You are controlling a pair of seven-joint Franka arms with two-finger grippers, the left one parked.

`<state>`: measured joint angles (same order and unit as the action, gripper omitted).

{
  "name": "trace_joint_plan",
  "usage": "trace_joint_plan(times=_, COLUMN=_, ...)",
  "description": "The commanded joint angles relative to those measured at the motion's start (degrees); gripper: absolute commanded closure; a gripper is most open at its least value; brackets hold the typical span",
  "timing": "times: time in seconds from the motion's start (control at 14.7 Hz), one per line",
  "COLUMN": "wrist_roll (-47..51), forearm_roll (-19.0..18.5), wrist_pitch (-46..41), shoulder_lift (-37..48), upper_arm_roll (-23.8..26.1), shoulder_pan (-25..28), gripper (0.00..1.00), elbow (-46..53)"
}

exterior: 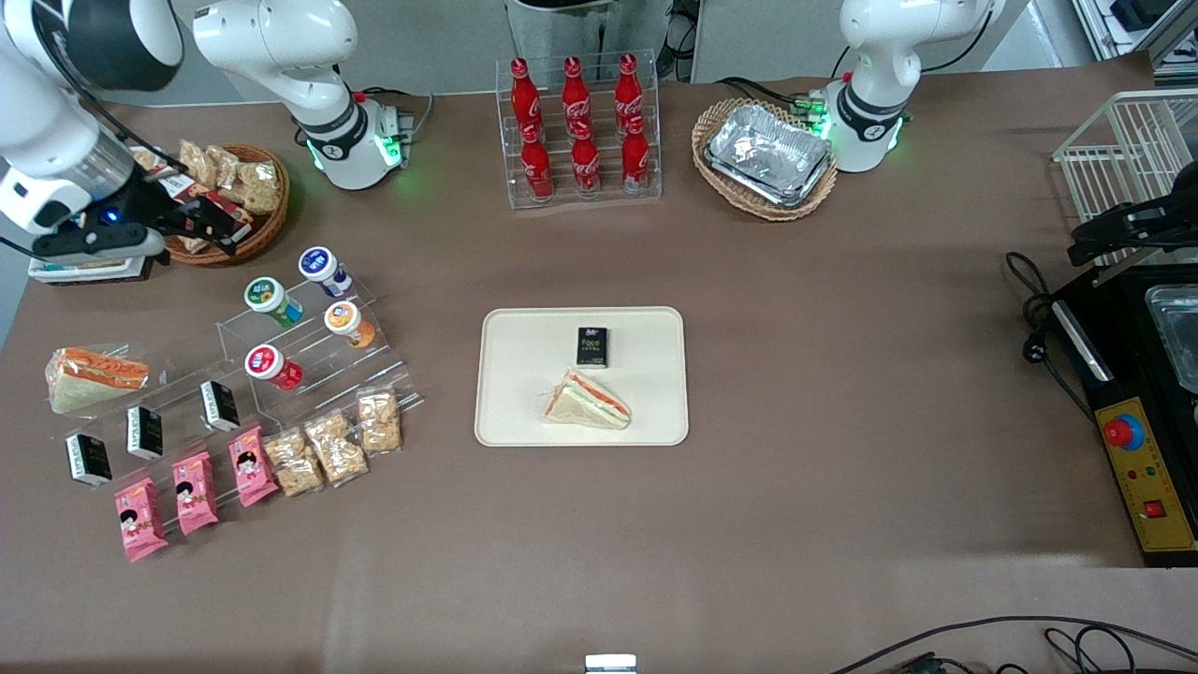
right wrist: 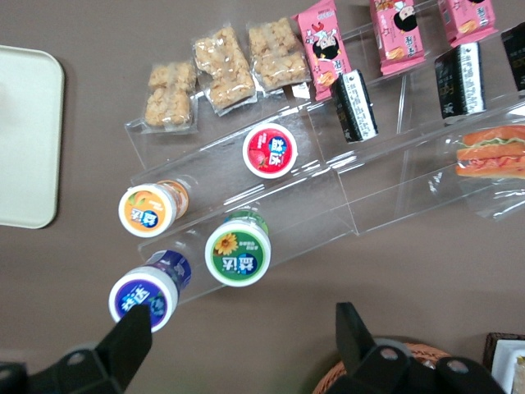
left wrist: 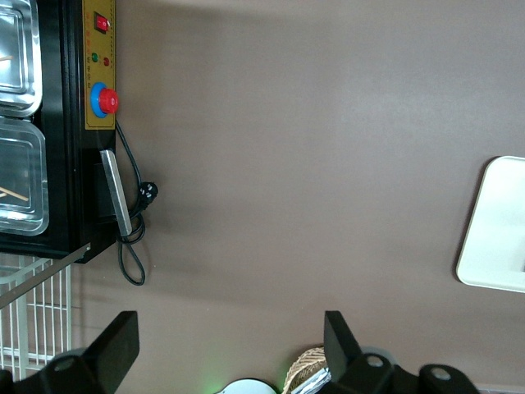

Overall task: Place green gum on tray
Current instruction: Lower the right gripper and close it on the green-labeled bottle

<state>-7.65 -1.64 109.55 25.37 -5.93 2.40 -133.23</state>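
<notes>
The green gum point(exterior: 265, 295) lies on the top step of a clear acrylic stand, its green-rimmed white lid facing up; it also shows in the right wrist view point(right wrist: 238, 253). My gripper point(exterior: 211, 225) is open and empty. It hovers above the table, farther from the front camera than the gum and beside a wicker snack basket. In the right wrist view the gripper point(right wrist: 240, 328) has its fingers wide apart, with the gum just off them. The cream-white tray point(exterior: 524, 374) sits mid-table and holds a black box point(exterior: 592, 346) and a sandwich point(exterior: 588, 401); its edge shows in the right wrist view point(right wrist: 25, 139).
Blue-lidded point(exterior: 320, 265), orange-lidded point(exterior: 344, 319) and red-lidded point(exterior: 267, 362) bottles sit beside the gum on the stand. Snack packs lie nearer the camera. The wicker snack basket point(exterior: 239, 192), a cola rack point(exterior: 580, 131), a foil-tray basket point(exterior: 767, 159) and a black machine point(exterior: 1142, 412) are also on the table.
</notes>
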Motion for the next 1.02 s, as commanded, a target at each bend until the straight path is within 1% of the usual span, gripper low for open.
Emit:
trace_joint_plan(times=0.0, wrist_roll=0.62, forearm_roll=-1.26, wrist_pitch=6.45, shoulder_lift=-1.63, upper_arm_roll=0.22, shoulder_pan=-0.11, gripper=0.00, elbow=-4.04)
trace_joint_plan(times=0.14, wrist_roll=1.15, forearm_roll=-1.26, wrist_pitch=9.88, shoulder_lift=-2.16, upper_arm_roll=0.22, shoulder_pan=-0.20, gripper=0.00, elbow=-6.33)
trace_joint_plan(times=0.41, wrist_roll=2.73, forearm_roll=-1.35, wrist_pitch=14.45, shoulder_lift=-5.67, upper_arm_roll=0.22, shoulder_pan=-0.11, gripper=0.00, elbow=-7.74)
trace_joint_plan(times=0.68, wrist_roll=2.73, forearm_roll=-1.35, wrist_pitch=22.71, shoulder_lift=-7.00, upper_arm_roll=0.22, shoulder_pan=-0.11, gripper=0.00, elbow=-12.31)
trace_joint_plan(times=0.82, wrist_roll=2.73, forearm_roll=-1.35, wrist_pitch=24.83, shoulder_lift=-7.87, upper_arm_roll=0.22, shoulder_pan=-0.11, gripper=0.00, elbow=-13.20)
trace_joint_plan(times=0.95, wrist_roll=2.73, forearm_roll=-1.35, wrist_pitch=25.10, shoulder_lift=-8.32, upper_arm_roll=0.22, shoulder_pan=-0.20, gripper=0.00, elbow=-13.46)
